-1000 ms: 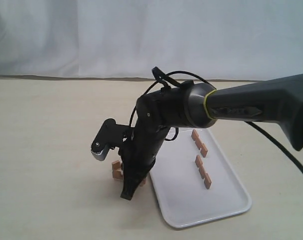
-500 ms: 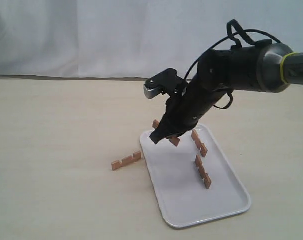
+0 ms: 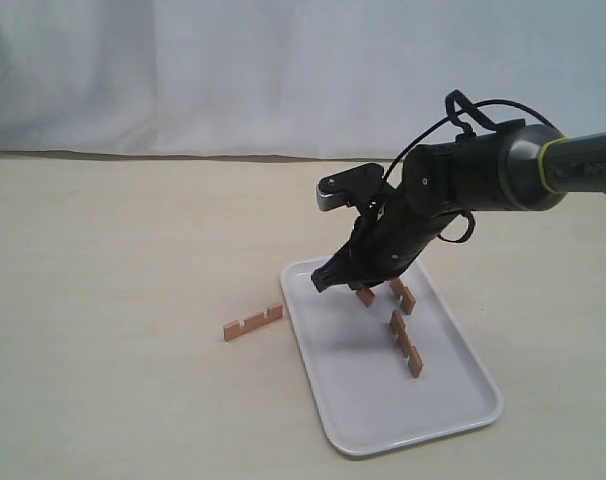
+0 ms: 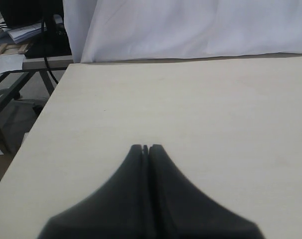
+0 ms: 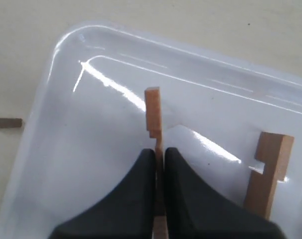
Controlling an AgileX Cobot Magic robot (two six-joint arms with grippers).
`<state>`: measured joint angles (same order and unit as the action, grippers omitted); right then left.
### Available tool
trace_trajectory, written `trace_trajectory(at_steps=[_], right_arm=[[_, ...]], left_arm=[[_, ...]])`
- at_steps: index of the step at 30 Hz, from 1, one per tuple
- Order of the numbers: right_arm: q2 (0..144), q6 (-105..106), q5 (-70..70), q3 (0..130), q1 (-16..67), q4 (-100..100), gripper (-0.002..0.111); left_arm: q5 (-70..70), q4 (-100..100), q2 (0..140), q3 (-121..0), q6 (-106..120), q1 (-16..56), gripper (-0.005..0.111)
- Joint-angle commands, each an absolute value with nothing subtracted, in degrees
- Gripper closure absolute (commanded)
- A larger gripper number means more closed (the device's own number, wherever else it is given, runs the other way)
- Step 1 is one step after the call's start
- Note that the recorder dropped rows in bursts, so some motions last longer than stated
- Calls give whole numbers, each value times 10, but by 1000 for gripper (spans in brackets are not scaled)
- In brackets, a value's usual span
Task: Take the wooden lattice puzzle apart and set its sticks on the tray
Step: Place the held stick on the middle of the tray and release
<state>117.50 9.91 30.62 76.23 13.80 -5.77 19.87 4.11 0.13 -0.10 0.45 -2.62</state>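
The lattice puzzle is apart; no assembled grid shows. My right gripper (image 3: 345, 282) (image 5: 159, 152) is shut on one notched stick (image 5: 153, 112) (image 3: 363, 293), held low over the far end of the white tray (image 3: 328, 400) (image 5: 91, 149). Two more sticks lie on the tray, one (image 3: 401, 294) at its far right and one (image 3: 406, 342) nearer the middle right; one of them (image 5: 268, 169) shows beside my fingers. A fourth stick (image 3: 253, 322) (image 5: 7, 123) lies on the table just left of the tray. My left gripper (image 4: 145, 147) is shut on nothing over bare tabletop.
A white cloth backdrop (image 3: 283, 70) closes off the far side of the beige table (image 3: 103, 280). The left wrist view shows the table's edge (image 4: 36, 124) with a cluttered desk (image 4: 11, 45) beyond it.
My right gripper lifted one stick from the spot left of the tray, carried it right over the tray and lowered it. The other stick stayed on the table.
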Motion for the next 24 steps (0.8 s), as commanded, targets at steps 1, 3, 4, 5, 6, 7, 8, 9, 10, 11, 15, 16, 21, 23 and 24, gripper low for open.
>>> trace_trajectory(at_steps=[1, 3, 4, 5, 6, 7, 8, 9, 10, 11, 15, 16, 21, 23, 24], right_arm=[[1174, 85, 297, 763, 134, -51, 103], [1174, 79, 293, 763, 134, -51, 97], [1174, 75, 292, 763, 134, -51, 94], [1174, 69, 292, 763, 134, -51, 91], [1174, 68, 292, 763, 134, -51, 90], [1174, 68, 294, 763, 134, -51, 88], [1174, 68, 298, 763, 134, -51, 86], [1174, 68, 301, 763, 134, -51, 84], [1174, 68, 302, 763, 134, -51, 82], [1172, 68, 304, 763, 134, -51, 80], [1134, 73, 312, 776, 135, -52, 64], [1125, 75, 313, 779, 135, -58, 63], [1085, 192, 307, 787, 179, -95, 61], [1089, 218, 306, 797, 214, -95, 60], [1092, 218, 312, 806, 223, -95, 57]], left_arm=[[189, 38, 0, 0, 4, -26, 107], [189, 38, 0, 0, 4, -26, 107], [189, 38, 0, 0, 4, -26, 107], [189, 38, 0, 0, 4, -26, 107], [189, 38, 0, 0, 4, -26, 107], [189, 38, 0, 0, 4, -26, 107], [189, 38, 0, 0, 4, -26, 107], [189, 38, 0, 0, 4, -26, 107], [189, 38, 0, 0, 4, -26, 107], [189, 38, 0, 0, 4, -26, 107], [189, 38, 0, 0, 4, -26, 107], [189, 38, 0, 0, 4, -26, 107], [189, 38, 0, 0, 4, -26, 107], [189, 38, 0, 0, 4, -26, 107], [189, 38, 0, 0, 4, -26, 107]])
